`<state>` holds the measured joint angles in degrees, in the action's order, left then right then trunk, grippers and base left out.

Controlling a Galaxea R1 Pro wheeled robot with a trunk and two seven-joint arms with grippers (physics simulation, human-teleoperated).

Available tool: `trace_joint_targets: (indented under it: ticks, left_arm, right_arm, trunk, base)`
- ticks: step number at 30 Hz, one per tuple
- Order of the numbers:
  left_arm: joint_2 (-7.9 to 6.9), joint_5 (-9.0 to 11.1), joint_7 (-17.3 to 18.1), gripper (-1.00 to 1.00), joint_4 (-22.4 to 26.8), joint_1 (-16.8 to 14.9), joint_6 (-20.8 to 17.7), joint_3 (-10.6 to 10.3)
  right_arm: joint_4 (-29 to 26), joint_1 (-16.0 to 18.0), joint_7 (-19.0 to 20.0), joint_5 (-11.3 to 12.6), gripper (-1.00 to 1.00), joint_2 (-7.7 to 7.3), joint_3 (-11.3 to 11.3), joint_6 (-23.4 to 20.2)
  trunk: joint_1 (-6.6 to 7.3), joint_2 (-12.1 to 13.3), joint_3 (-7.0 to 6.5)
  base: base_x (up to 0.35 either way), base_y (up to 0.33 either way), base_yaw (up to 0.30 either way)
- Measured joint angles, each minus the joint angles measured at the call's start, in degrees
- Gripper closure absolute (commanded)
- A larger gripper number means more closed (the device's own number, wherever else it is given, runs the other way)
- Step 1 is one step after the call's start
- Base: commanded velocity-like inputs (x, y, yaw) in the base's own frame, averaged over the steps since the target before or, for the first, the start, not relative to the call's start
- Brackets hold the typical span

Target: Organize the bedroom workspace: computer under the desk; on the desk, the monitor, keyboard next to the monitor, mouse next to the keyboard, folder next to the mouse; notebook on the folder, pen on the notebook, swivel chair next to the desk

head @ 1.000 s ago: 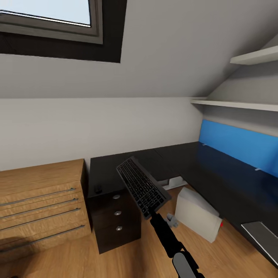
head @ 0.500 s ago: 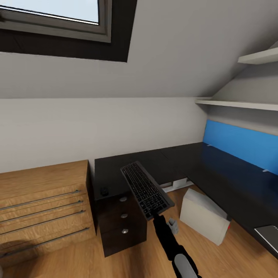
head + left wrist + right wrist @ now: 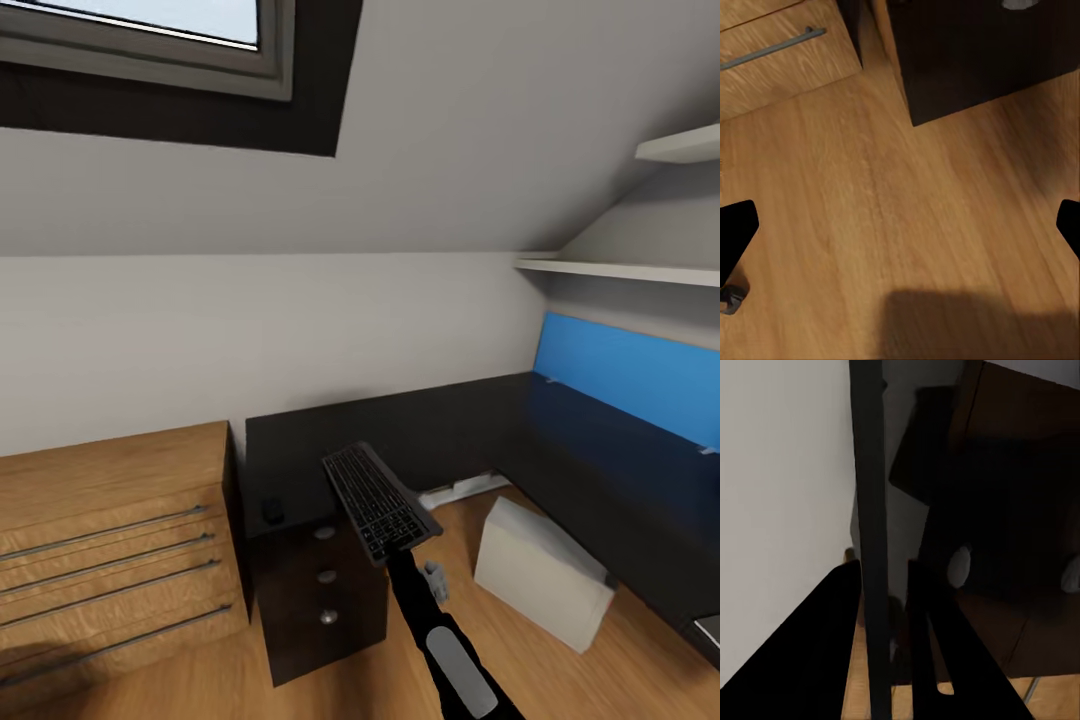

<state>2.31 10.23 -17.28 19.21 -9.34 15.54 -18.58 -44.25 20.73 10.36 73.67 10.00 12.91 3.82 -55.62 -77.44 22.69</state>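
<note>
Your right gripper (image 3: 398, 552) fingers clamp the keyboard (image 3: 379, 502) above the black worktop (image 3: 470, 425), the mouse (image 3: 272, 509) near its corner; left gripper (image 3: 900, 232) fingers spread over the wood floor (image 3: 870, 225).

Table (image 3: 420, 425): black top bare along the wall side, open to a pincer from above; only the mouse (image 3: 272, 509) sits near its left front edge. Below it, black drawer unit (image 3: 325, 590) and white computer (image 3: 543, 573) block. Wooden chest (image 3: 110, 550) crowds the table's left end.
</note>
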Motion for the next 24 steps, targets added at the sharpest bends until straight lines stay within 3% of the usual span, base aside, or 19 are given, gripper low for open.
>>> trace_joint_targets:
  ticks: [5, 12, 22, 24]
  left_arm:
    - [0.04, 0.0, 0.0, -1.0, 0.0, 0.0, 0.4, 0.0]
    - [0.09, 0.0, 0.0, -1.0, -0.1, 0.0, 0.3, 0.0]
    - [0.16, 0.0, 0.1, -1.0, -0.1, 0.0, 0.3, -0.1]
    - [0.21, 0.0, 0.1, -1.0, 0.0, 0.0, 0.4, -0.2]
  right_arm:
    - [-2.7, 0.1, -3.8, 0.0, 1.0, 0.0, 0.3, 0.0]
    - [-0.2, 0.1, -0.6, 0.1, 1.0, 0.0, 1.4, 0.0]
    - [0.6, 0.1, 0.6, 0.3, 1.0, 0.0, 1.5, 0.2]
    - [0.9, 0.1, 0.5, 0.3, 1.0, 0.0, 1.5, 2.3]
  trunk:
    - [-0.01, 0.0, 0.0]
    - [-0.01, 0.0, 0.0]
    - [-0.03, 0.0, -0.01]
    - [-0.03, 0.0, -0.09]
  base:
    - [0.183, 0.286, 0.0]
    - [0.136, 0.265, 0.0]
    - [0.041, 0.041, 0.002]
    - [0.001, 0.001, 0.107]
